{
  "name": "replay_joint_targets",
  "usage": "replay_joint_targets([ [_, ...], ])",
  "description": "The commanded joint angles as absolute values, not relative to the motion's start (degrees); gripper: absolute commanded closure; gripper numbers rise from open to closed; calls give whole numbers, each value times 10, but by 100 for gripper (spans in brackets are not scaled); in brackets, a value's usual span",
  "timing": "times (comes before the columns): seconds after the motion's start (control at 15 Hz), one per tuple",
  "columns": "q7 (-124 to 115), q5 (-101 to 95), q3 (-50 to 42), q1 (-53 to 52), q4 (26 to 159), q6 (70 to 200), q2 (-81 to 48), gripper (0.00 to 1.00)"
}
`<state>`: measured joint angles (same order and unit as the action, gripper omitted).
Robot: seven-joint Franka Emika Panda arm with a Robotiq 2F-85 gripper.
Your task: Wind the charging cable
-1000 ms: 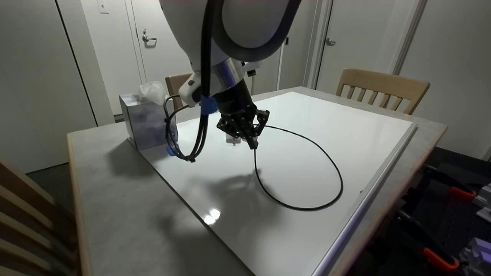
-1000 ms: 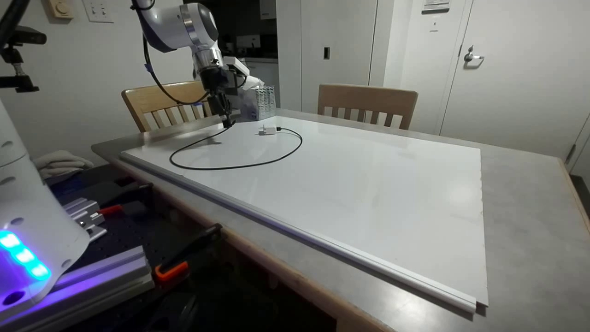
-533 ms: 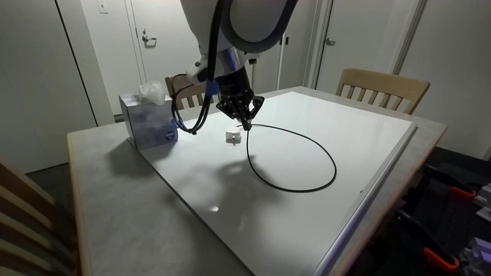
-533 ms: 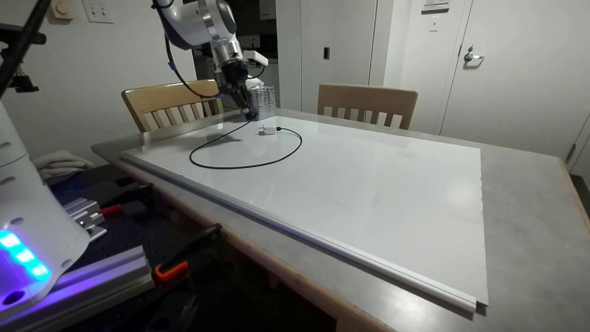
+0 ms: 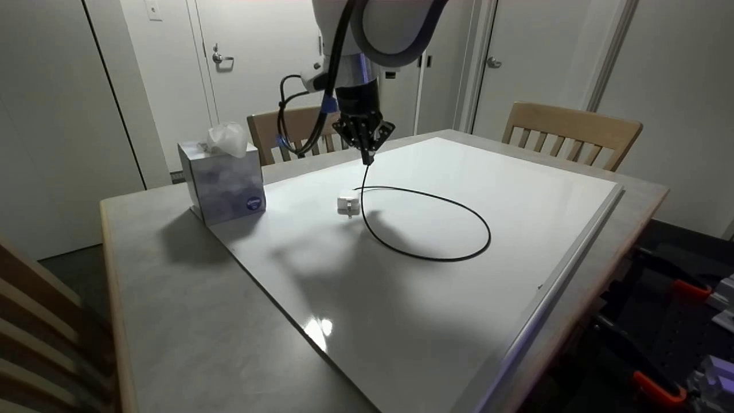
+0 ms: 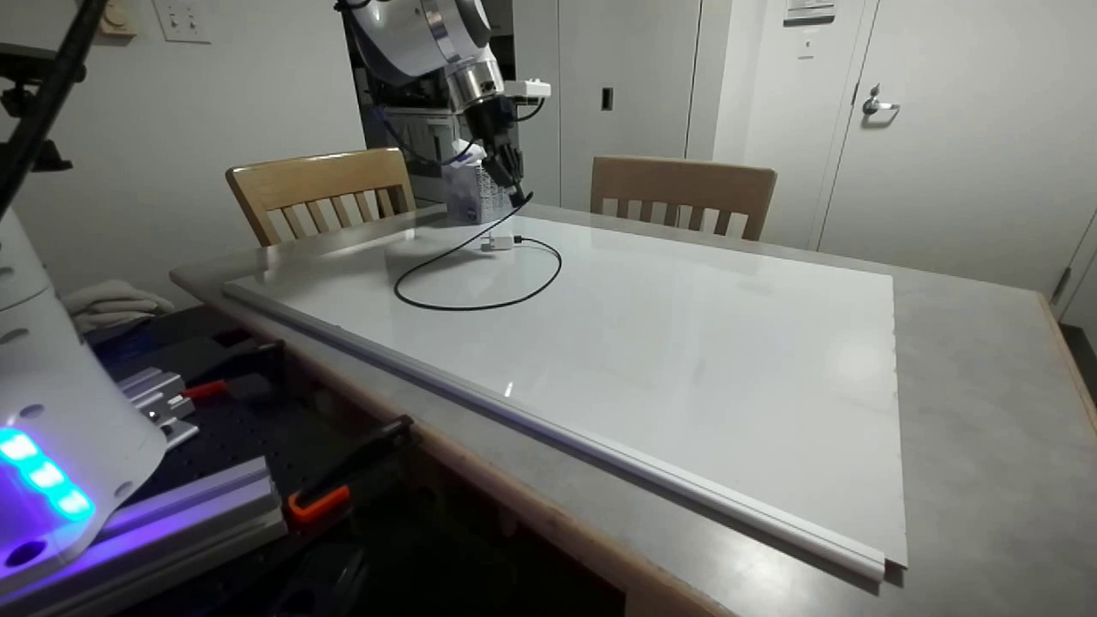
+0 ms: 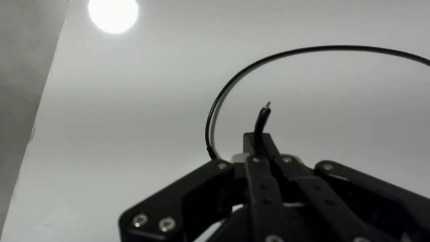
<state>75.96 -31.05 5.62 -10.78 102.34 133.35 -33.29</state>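
The gripper [image 5: 367,160] is above the white board [image 5: 533,192], with its fingers clamped on the charging cable [image 7: 336,47]; a short tip of the cable stands out past them. Below the gripper, the cable comes down into a wide loop on the board, and its other end meets the white adapter [image 6: 499,243].
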Motion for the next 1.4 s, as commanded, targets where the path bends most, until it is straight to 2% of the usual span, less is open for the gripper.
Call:
replay_joint_targets([
  [0.0, 721, -315, 39, -96, 1046, 1342, -306, 99],
  [0.27, 711, -314, 39, -92, 1027, 1332, -323, 97],
  [0.73, 711, -313, 42, -94, 1027, 1332, -324, 97],
  [0.8, 706, -313, 39, -93, 1027, 1330, -325, 99],
  [1.33, 652, -307, 15, -50, 1059, 1355, -304, 99],
])
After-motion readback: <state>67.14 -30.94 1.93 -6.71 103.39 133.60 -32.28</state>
